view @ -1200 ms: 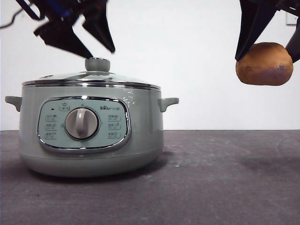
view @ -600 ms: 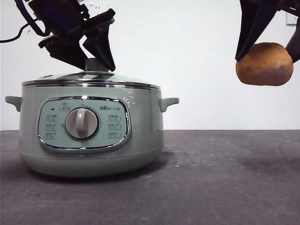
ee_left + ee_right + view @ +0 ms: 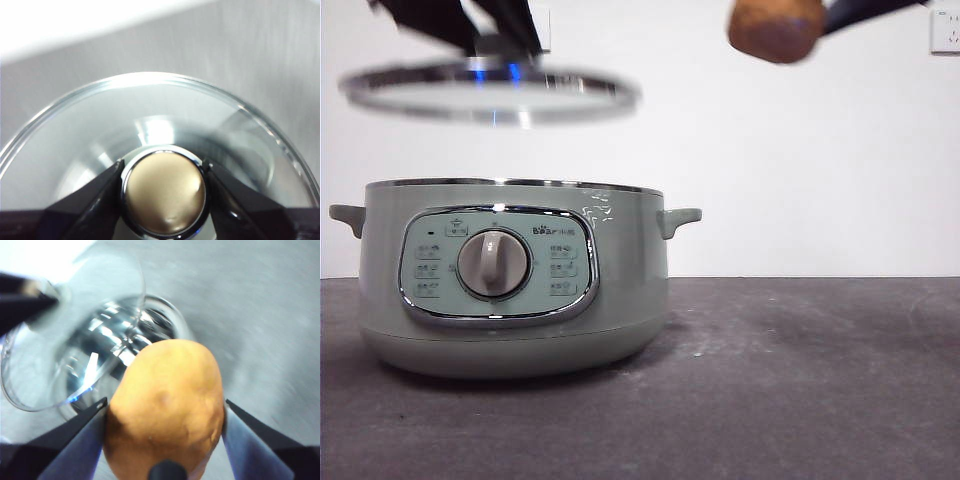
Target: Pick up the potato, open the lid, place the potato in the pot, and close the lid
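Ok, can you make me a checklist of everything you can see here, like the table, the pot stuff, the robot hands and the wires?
Surface: dark grey table, faint pale smudges.
Pot: open, standing on the table.
Lid: lifted clear above the pot, held by its knob.
Potato: in the air, up high, right of the lid.
Clutter: nothing seen.
Left gripper: shut on the lid's knob.
Right gripper: shut on the potato.
Cables: nothing seen.
Surroundings: white wall, wall socket at the top right corner.
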